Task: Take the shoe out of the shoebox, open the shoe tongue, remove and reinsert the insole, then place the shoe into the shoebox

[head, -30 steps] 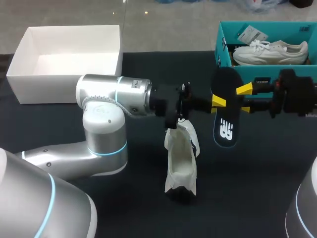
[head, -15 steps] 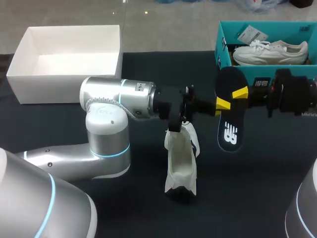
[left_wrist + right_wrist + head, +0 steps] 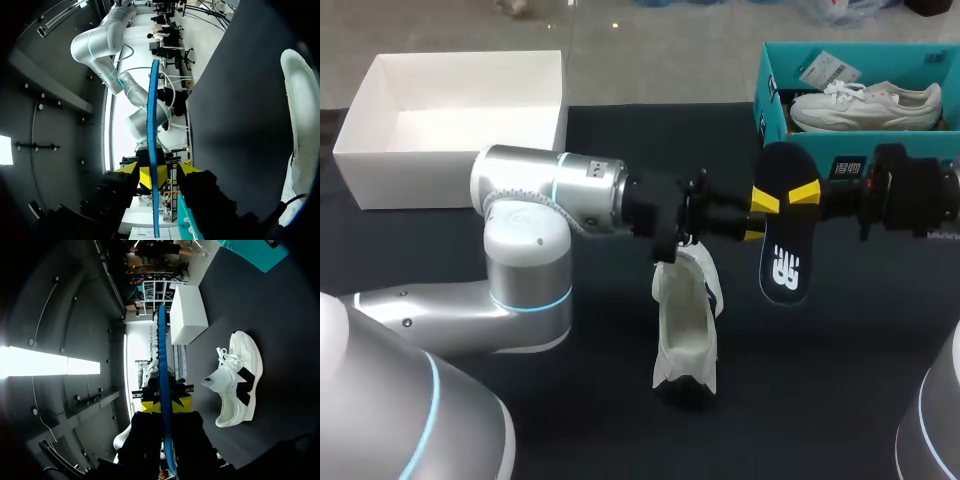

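The black insole [image 3: 782,245] hangs in the air above the table, its heel end pointing down. My right gripper [image 3: 804,193] comes in from the right and is shut on the insole's upper part. In the right wrist view the insole [image 3: 162,355] is edge-on, pinched between both yellow tips of the right gripper [image 3: 164,404]. My left gripper [image 3: 758,216] is open around the same insole [image 3: 152,150], its yellow fingertips [image 3: 129,168] standing clear on either side. The white shoe [image 3: 687,325] lies on the dark table below my left wrist.
The teal shoebox [image 3: 775,75] at the back right holds a second white shoe [image 3: 865,105]. An open white box [image 3: 450,165] stands at the back left. Dark table [image 3: 820,400] stretches in front of the shoe and to its right.
My right gripper has shut on the insole and my left gripper has opened, letting it go. The insole has shifted slightly to the right.
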